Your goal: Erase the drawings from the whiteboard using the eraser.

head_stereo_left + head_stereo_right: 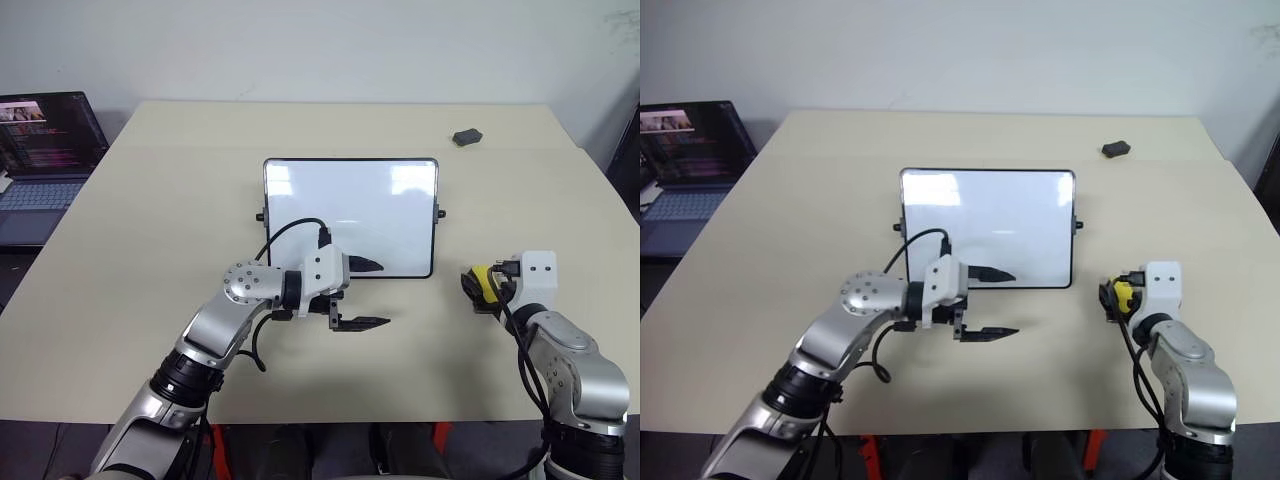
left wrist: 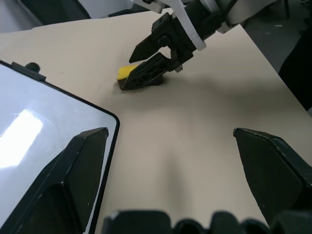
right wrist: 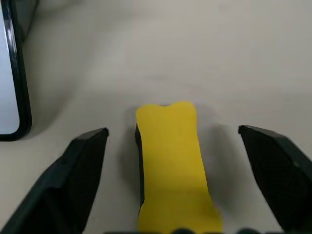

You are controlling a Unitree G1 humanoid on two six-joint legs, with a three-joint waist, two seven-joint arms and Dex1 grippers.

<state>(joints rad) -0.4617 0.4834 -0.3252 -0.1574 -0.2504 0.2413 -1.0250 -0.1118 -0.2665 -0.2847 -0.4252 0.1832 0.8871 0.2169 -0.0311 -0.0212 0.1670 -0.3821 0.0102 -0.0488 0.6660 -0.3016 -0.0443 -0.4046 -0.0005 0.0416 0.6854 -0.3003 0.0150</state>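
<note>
The whiteboard [image 1: 350, 205] stands in the middle of the table, its black frame nearest me. Its visible white surface carries no drawings; my left gripper covers a strip at the lower edge. That left gripper [image 1: 362, 294] is open and points right, with one finger in front of the board's lower edge and the other over bare table. The yellow eraser [image 3: 170, 161] rests on the table to the right of the board. My right gripper [image 1: 480, 290] is open around it, a finger on each side with a gap to the block.
A small dark grey lump [image 1: 467, 136] sits near the table's far right edge. An open laptop [image 1: 45, 150] stands off the table's left side. The beige table [image 1: 150, 220] stretches bare around the board.
</note>
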